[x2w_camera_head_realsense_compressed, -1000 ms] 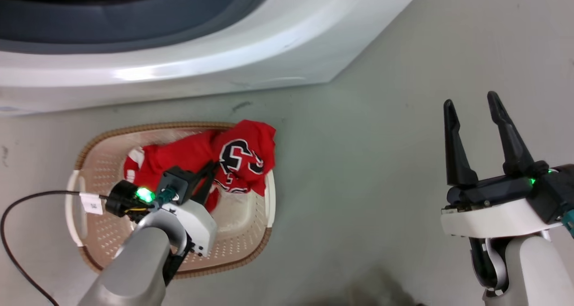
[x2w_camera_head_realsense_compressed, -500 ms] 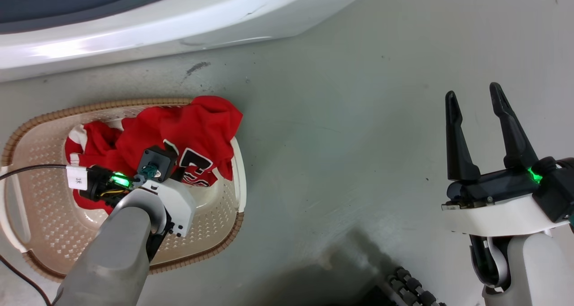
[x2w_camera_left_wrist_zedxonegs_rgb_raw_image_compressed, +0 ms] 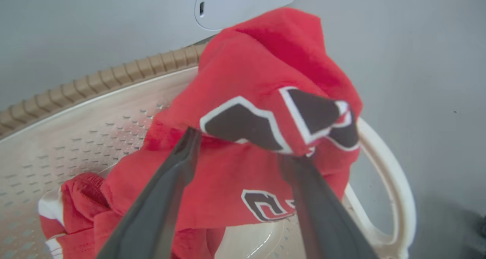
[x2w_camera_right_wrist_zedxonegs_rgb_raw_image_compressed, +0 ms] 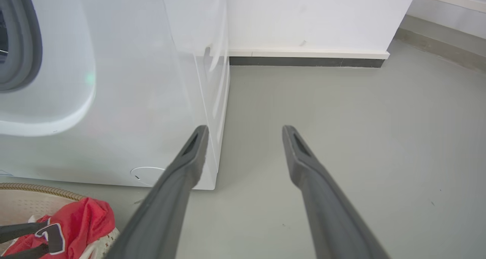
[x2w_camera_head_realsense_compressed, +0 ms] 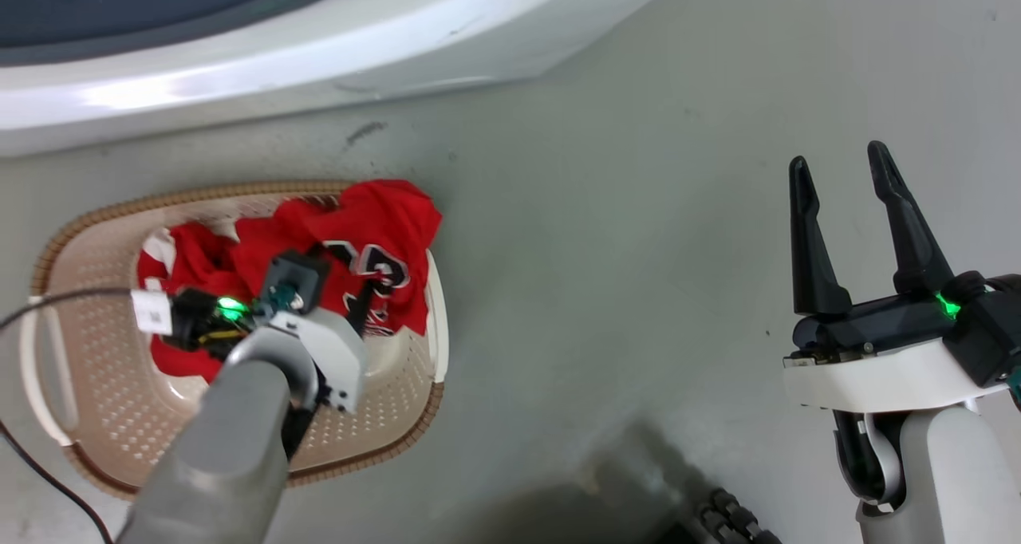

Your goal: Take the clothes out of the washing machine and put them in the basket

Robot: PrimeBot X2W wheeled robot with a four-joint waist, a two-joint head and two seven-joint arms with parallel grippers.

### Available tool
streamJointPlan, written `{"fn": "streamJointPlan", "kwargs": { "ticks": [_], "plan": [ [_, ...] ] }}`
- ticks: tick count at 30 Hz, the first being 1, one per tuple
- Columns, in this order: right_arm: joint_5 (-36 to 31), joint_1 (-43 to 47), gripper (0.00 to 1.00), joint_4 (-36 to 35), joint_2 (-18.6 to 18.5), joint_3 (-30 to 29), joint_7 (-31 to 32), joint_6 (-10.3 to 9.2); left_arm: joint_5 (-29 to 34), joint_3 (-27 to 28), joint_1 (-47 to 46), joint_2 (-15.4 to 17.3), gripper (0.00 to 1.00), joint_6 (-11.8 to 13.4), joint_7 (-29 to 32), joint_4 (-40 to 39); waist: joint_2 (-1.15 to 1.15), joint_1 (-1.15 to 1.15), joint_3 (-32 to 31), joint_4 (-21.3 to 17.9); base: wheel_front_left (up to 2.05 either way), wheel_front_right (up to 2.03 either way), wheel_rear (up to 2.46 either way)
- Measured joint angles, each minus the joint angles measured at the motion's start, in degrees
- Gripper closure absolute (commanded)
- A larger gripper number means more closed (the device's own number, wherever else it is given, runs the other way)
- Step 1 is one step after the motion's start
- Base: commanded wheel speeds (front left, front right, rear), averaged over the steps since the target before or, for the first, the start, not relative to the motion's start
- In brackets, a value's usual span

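The red clothes (x2w_camera_head_realsense_compressed: 375, 233) lie heaped in the cream basket (x2w_camera_head_realsense_compressed: 239, 189), with the lettered garment hanging over its right rim. My left gripper (x2w_camera_head_realsense_compressed: 351, 289) hangs over the heap, open. In the left wrist view its fingertips (x2w_camera_left_wrist_zedxonegs_rgb_raw_image_compressed: 190, 137) touch the lettered red fold (x2w_camera_left_wrist_zedxonegs_rgb_raw_image_compressed: 265, 61), spread wide apart, inside the basket's brown rim (x2w_camera_left_wrist_zedxonegs_rgb_raw_image_compressed: 114, 76). A bunched red part with white trim (x2w_camera_left_wrist_zedxonegs_rgb_raw_image_compressed: 76, 198) lies lower left. The washing machine (x2w_camera_head_realsense_compressed: 319, 41) stands just behind the basket. My right gripper (x2w_camera_head_realsense_compressed: 837, 161) is open over bare floor, far to the right, holding nothing.
The right wrist view looks past my right gripper (x2w_camera_right_wrist_zedxonegs_rgb_raw_image_compressed: 245, 131) at the washing machine's white side (x2w_camera_right_wrist_zedxonegs_rgb_raw_image_compressed: 133, 99), a wall with a dark skirting (x2w_camera_right_wrist_zedxonegs_rgb_raw_image_compressed: 303, 61) and grey floor. A black cable (x2w_camera_head_realsense_compressed: 48, 305) runs to my left wrist. My wheeled base (x2w_camera_head_realsense_compressed: 726, 520) shows at the bottom.
The head camera has swung, so the whole picture shifted. The clothes stay in the basket and the lettered fold has shifted a little under my left gripper. The right gripper keeps its pose.
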Motion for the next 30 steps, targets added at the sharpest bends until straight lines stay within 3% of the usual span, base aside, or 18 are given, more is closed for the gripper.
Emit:
{"fn": "streamJointPlan", "kwargs": {
  "ticks": [12,30],
  "plan": [
    [-3.0,1.6,0.0,2.7,0.0,-3.1,0.0,0.0,0.5,2.5,9.5,-1.1,0.0,-0.3,0.0,-16.6,0.0,-0.01,-11.7,3.4,0.0,0.0,0.0],
    [-6.1,8.8,0.0,4.0,0.0,-5.5,0.0,0.0,2.0,20.6,24.9,-3.6,0.0,0.6,0.0,-40.5,0.0,-0.02,-32.1,12.4,0.0,0.0,0.0]
  ]
}}
